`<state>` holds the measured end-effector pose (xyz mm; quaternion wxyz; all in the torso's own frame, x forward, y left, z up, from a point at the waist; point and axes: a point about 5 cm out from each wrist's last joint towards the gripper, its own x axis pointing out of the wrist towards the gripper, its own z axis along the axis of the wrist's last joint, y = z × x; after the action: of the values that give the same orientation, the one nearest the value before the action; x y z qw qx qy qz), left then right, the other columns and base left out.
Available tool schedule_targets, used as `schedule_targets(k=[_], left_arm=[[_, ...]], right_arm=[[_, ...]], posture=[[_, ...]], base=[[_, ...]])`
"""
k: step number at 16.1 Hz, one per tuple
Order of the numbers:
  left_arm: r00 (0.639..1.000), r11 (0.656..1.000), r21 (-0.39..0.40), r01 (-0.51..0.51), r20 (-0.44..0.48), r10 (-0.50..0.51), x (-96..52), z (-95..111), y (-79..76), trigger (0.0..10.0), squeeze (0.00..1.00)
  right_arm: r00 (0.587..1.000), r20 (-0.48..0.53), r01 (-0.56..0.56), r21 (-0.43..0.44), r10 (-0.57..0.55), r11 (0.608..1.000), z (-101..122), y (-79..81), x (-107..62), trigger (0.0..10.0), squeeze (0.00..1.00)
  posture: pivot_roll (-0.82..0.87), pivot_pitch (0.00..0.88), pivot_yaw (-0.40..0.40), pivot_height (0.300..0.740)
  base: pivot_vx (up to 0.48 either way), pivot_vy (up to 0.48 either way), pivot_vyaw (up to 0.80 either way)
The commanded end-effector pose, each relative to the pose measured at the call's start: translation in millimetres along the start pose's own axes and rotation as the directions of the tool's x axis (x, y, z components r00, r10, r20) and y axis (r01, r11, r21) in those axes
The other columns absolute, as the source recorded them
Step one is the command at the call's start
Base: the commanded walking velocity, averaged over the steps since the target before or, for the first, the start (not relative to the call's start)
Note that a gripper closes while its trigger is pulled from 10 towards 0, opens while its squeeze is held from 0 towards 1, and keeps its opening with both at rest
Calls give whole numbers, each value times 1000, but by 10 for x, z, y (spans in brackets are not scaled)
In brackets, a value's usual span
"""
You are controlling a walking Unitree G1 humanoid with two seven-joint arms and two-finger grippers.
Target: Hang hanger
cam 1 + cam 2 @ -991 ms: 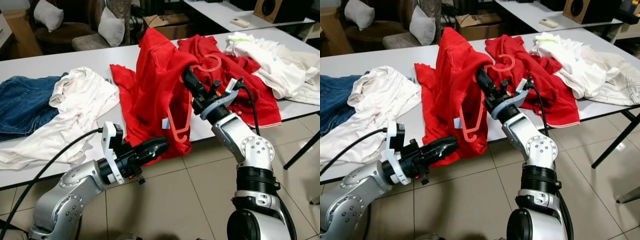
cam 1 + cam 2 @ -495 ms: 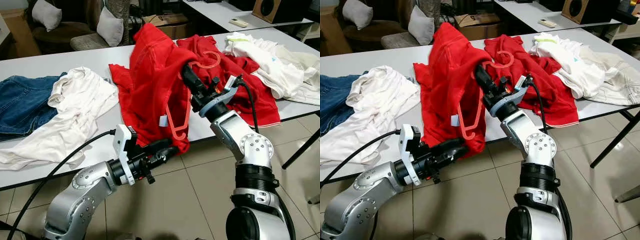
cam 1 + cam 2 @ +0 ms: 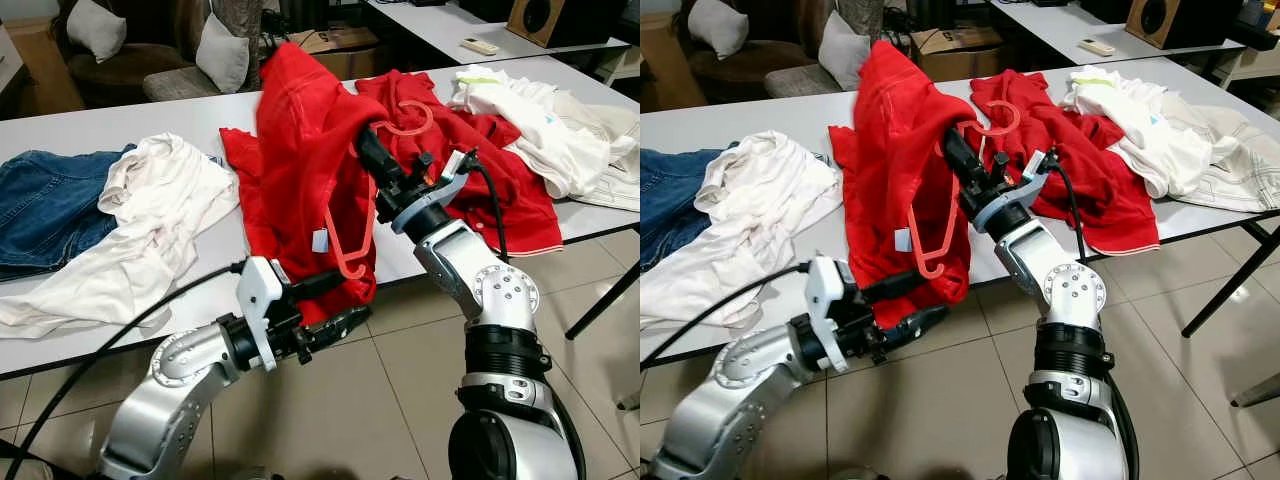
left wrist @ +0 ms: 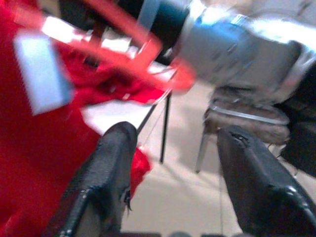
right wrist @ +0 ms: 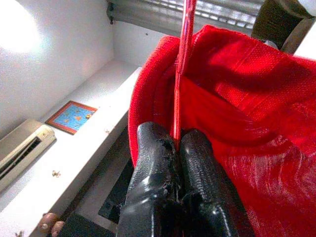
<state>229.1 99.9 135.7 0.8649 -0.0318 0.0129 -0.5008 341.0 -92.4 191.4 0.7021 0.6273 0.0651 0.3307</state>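
One red hanger (image 3: 362, 215) hung off the counter (image 3: 120, 130) edge inside one raised red shirt (image 3: 300, 170), pinched by the right end effector (image 3: 366, 152). A second red garment (image 3: 500, 170) lay behind. The left end effector (image 3: 335, 305), fingers spread, had moved since a second ago to the shirt's hem.
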Motion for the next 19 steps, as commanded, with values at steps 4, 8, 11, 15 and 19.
schedule_targets(k=[4,8,11,15,19], left_arm=[[998,980,-194,-52,-33,46,126,-64,1,10000,1000],[987,953,-262,-151,-94,131,192,-3,62,10000,0],[969,947,-224,-231,-144,203,169,61,92,10000,0],[910,877,-242,-415,-120,398,188,161,275,10000,0],[862,818,-270,-508,-149,485,190,159,341,0,0]], right_arm=[[999,-9,-36,-2,36,999,-27,75,93,10000,0],[1000,-10,-27,-10,26,1000,-33,70,106,10000,0],[1000,-10,-25,-14,25,1000,-28,70,109,10000,0],[1000,-8,-25,-13,25,1000,-23,70,111,10000,0],[1000,-6,-27,-14,27,1000,-20,70,105,10000,0]], posture=[[-51,0,0,740],[-54,0,2,740],[-54,0,3,740],[-52,0,1,740],[-54,0,3,740]], base=[[0,0,0],[0,0,0],[0,0,0],[0,0,0],[0,0,0]])
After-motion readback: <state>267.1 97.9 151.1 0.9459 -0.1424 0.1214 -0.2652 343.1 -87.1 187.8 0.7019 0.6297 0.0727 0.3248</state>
